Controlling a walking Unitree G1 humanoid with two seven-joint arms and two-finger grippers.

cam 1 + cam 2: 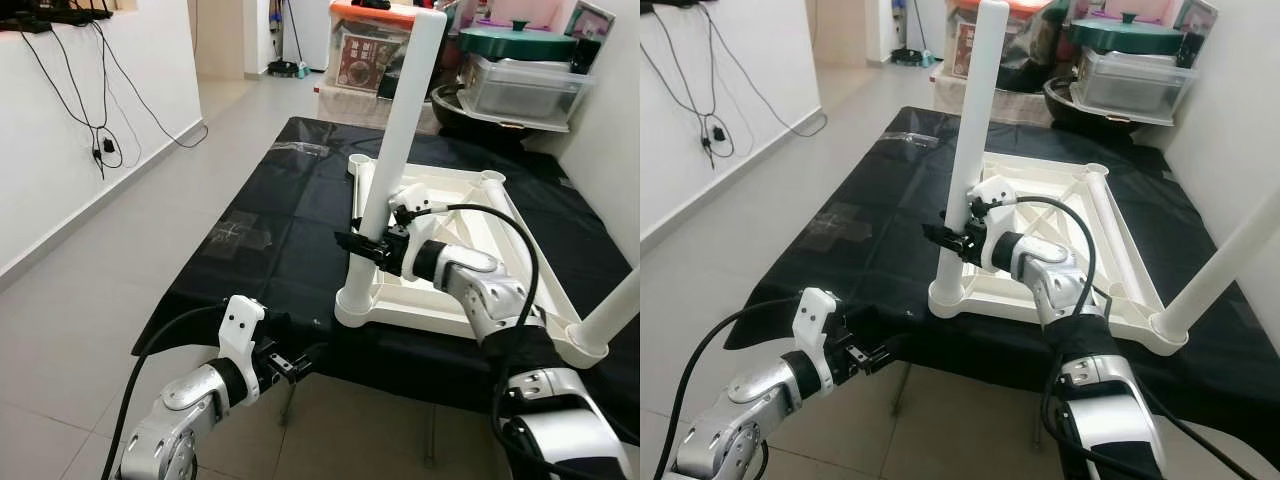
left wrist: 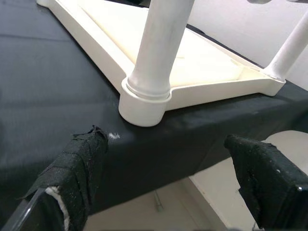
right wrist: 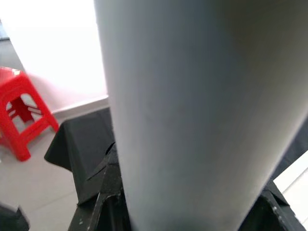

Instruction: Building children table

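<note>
A white children's table top (image 1: 452,204) lies upside down on a table draped in black cloth (image 1: 270,230). One white leg (image 1: 405,110) stands upright in its near left corner socket (image 1: 358,300). My right gripper (image 1: 362,245) is shut on this leg a little above the socket; the right wrist view has the leg (image 3: 192,96) pressed between the fingers. A second white leg (image 1: 615,310) rises from the near right corner, leaning outward. My left gripper (image 1: 300,362) hovers open, low at the cloth's front edge, its padded fingers (image 2: 77,163) facing the socket (image 2: 144,103) and holding nothing.
Plastic storage boxes (image 1: 520,85) and a box with an orange lid (image 1: 365,50) are stacked behind the table. Cables (image 1: 100,140) hang on the white wall at the left, above tiled floor (image 1: 90,290). A red stool (image 3: 21,110) stands on the floor.
</note>
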